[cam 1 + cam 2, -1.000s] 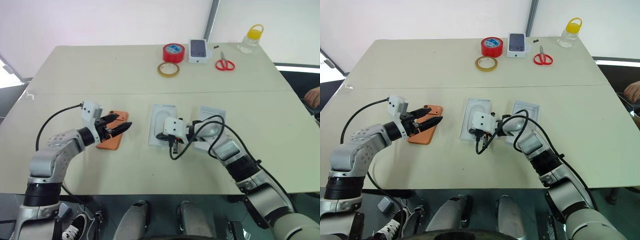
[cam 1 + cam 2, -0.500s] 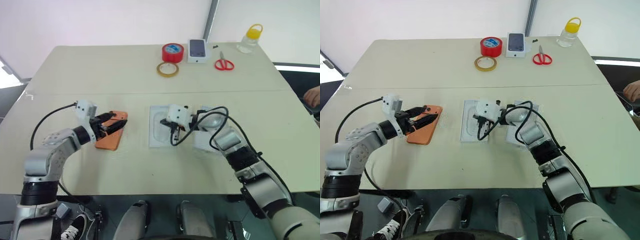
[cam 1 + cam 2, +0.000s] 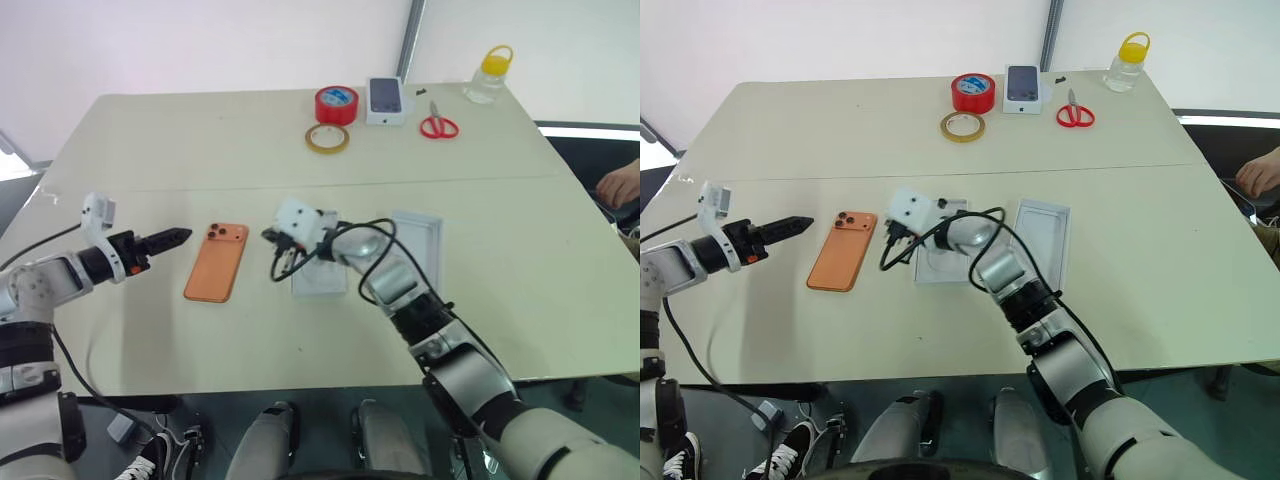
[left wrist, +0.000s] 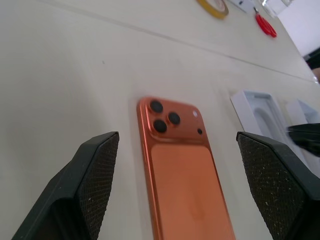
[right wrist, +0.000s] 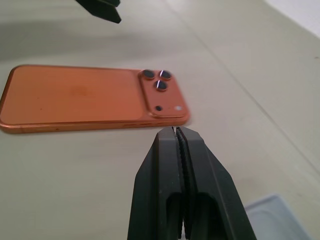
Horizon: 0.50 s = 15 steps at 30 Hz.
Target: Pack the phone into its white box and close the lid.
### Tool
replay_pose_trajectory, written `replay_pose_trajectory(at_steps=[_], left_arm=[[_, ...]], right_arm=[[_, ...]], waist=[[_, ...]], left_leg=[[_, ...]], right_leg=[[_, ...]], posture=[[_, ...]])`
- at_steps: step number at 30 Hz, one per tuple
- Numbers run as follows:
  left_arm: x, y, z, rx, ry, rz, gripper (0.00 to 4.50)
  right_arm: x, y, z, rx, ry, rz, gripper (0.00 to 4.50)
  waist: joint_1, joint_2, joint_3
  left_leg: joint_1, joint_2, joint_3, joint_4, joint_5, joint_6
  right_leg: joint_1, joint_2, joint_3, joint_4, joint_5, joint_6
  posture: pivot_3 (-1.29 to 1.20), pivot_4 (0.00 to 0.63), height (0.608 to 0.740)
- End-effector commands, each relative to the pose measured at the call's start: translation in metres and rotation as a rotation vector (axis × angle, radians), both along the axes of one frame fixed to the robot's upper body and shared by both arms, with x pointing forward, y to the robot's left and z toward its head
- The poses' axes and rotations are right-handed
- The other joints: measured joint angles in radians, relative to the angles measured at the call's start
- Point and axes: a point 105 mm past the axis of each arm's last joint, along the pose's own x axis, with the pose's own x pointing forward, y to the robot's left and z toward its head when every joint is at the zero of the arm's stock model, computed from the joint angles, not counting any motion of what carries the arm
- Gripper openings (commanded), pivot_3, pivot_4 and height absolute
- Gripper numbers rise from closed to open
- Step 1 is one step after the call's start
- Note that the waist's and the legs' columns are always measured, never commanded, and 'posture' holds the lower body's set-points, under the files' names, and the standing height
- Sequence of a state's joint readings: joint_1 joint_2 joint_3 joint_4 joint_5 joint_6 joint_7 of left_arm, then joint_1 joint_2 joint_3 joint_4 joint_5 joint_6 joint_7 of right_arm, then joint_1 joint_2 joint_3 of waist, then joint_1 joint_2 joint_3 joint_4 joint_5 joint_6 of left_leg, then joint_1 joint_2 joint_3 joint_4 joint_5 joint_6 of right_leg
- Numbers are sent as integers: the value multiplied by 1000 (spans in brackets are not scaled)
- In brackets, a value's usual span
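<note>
The phone point(image 3: 216, 261) lies flat and free on the tabletop point(image 3: 200, 140), back up, its orange metal shell smooth and round-cornered, three dark lenses in a raised square at its far end. A second ago the left gripper point(image 3: 168, 238) hovered over it; that gripper has since drawn off to the left and now stands just clear of the phone, its textured black fingers point(image 4: 95, 170) spread wide and holding nothing. The right gripper point(image 3: 892, 232) has swung across the white tray point(image 3: 320, 275) toward the phone's right edge, fingers pressed tightly together, empty. This looks like a handover of the job: the closed tip may be meant to nudge the phone rather than pinch it. The tray's moulded hollow is largely hidden behind the right wrist, so its contents are hard to judge. Another shallow white cardboard piece point(image 3: 415, 238) lies just to its right, open side up.
</note>
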State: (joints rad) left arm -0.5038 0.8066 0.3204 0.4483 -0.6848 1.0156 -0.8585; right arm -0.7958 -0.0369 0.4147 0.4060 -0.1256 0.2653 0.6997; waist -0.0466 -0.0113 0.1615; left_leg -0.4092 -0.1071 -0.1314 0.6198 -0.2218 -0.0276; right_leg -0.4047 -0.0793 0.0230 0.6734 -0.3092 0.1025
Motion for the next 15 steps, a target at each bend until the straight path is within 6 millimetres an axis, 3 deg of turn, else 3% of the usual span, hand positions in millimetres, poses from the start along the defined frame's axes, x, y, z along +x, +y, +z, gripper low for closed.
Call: replay_pose_trajectory(at_steps=[1, 5, 10, 15], left_arm=[[-5, 1, -13, 61, 64, -33, 3964], [-9, -11, -30, 58, 125, -90, 3964], [-9, -21, -43, 30, 170, -115, 3964], [-15, -43, -51, -34, 237, -174, 3964]], right_arm=[[-8, 15, 3, -72, 5, 63, 73], [-13, 20, -12, -122, 176, 62, 73], [-22, 22, -31, -245, 184, 89, 73], [-22, 26, -34, -246, 175, 70, 73]], waist=[[0, 0, 0], [1, 0, 0], [1, 1, -2], [1, 2, -4]], left_leg=[[0, 0, 0, 0, 0, 0], [0, 0, 0, 0, 0, 0], [0, 0, 0, 0, 0, 0], [1, 0, 0, 0, -1, 1]], right_leg=[[0, 0, 0, 0, 0, 0], [0, 0, 0, 1, 0, 0], [-1, 0, 0, 2, 0, 0], [0, -1, 0, 3, 0, 0]], posture=[[0, 150, 740], [0, 150, 740], [0, 150, 740], [0, 150, 740]])
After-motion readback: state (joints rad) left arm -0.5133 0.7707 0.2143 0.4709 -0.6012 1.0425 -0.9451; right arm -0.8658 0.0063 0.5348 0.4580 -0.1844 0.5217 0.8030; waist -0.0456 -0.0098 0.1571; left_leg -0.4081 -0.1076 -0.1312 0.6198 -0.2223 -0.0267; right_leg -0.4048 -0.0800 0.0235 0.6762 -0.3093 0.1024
